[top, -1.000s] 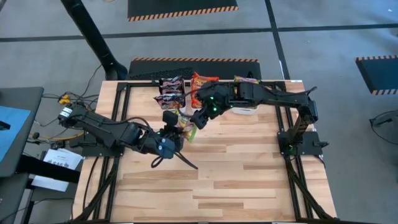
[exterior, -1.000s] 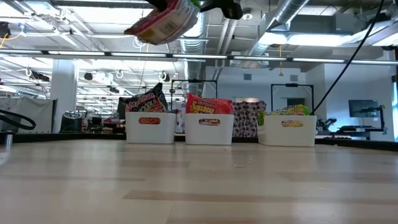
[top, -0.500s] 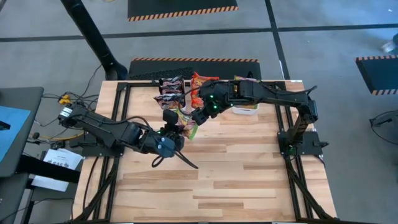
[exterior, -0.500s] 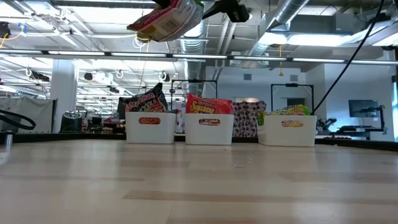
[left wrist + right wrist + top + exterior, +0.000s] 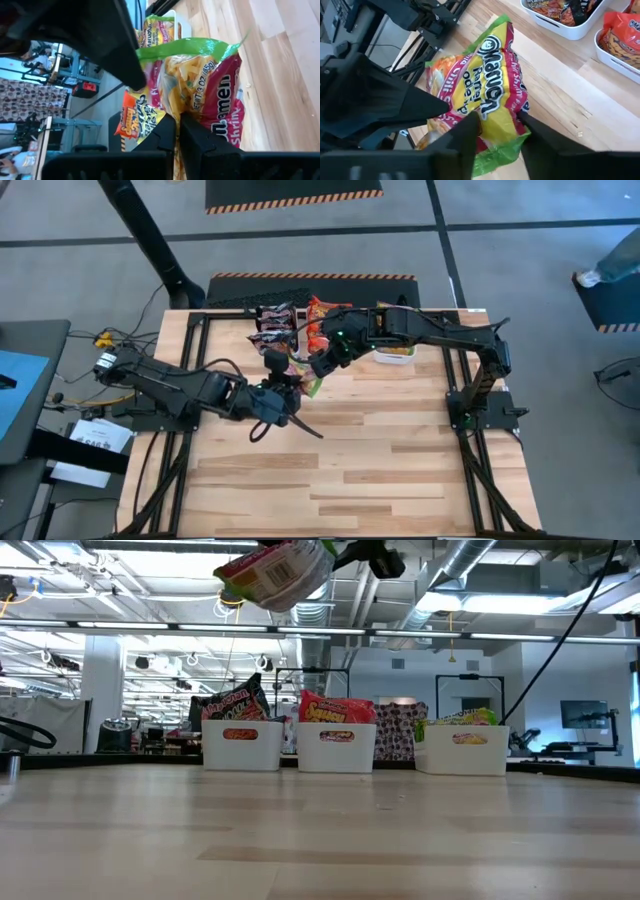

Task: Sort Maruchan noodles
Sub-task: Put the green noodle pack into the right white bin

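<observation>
Handing over green packet (image 5: 305,380) in mid-air above table centre w/ left gripper (image 5: 291,385) clamped on it and right gripper (image 5: 498,131) straddling its far end, fingers apart, not yet pinching; prob needing firm right squeeze before left lets go, then carrying to far-right bin (image 5: 463,751).

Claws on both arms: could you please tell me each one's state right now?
Left claw: shut on the green noodle packet.
Right claw: straddles the same packet; grip unclear.
</observation>
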